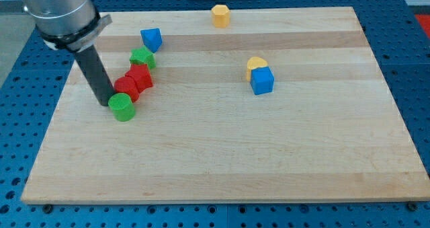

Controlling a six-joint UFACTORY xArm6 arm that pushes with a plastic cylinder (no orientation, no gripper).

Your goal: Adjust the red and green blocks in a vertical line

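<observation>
- Four task blocks sit in a slanted chain on the left part of the wooden desk: a green cylinder lowest, a red cylinder just above it toward the view's right, a red star-shaped block next, and a second green block, star-shaped, at the upper end.
- Neighbouring blocks in this chain touch or nearly touch; the line leans from the view's bottom-left up to the right, not straight up and down.
- My tip rests at the left edge of the lower green cylinder, touching it or just beside it, with the red cylinder just to its upper right.
- No gripper is fitted, so there is nothing to spread or press together; the arm ends in the dark rod alone.
- A blue wedge-like block lies just above the upper green block, toward the view's top.
- An orange block sits near the desk's top edge, well apart from the chain.
- A blue cube stands right of centre, with a yellow block touching its top side.
</observation>
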